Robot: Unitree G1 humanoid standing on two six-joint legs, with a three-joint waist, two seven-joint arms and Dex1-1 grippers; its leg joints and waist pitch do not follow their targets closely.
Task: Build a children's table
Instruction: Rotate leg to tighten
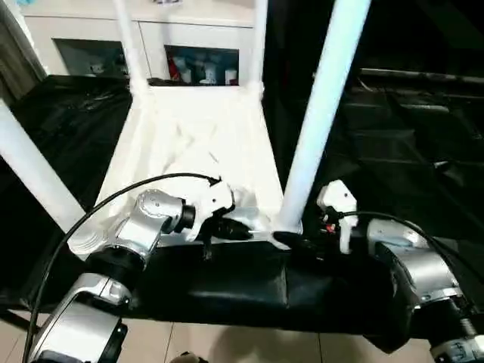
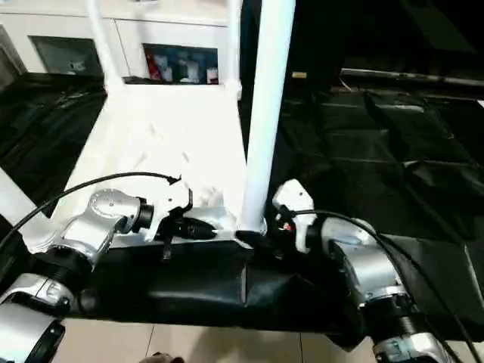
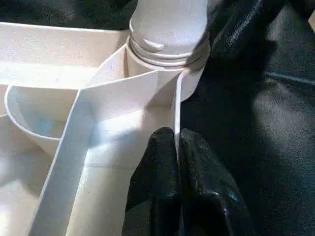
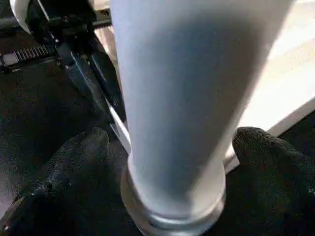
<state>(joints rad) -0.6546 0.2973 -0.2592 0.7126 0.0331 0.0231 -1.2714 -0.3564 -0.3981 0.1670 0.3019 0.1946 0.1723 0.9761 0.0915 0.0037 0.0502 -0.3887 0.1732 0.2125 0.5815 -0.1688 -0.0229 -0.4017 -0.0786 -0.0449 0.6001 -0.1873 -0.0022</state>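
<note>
Here the tabletop [image 1: 193, 151] lies underside up on the black-draped table [image 1: 423, 144], four legs standing in its corner sockets. The near-right leg [image 1: 321, 106] rises from its socket [image 3: 165, 54], apparently the last fitted. The left end effector [image 3: 179, 162] pinches the tabletop's rim wall beside that socket, fingers closed on it. The right end effector [image 4: 170, 162] straddles the leg's base, fingers spread and clear of it. Assembly appears nearly complete; next, probably, the right end effector closes on the leg while the left keeps holding the rim wall.

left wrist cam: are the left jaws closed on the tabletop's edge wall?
Yes, the two black fingers of the left gripper are pressed together with the thin white edge wall of the tabletop between them.
</note>
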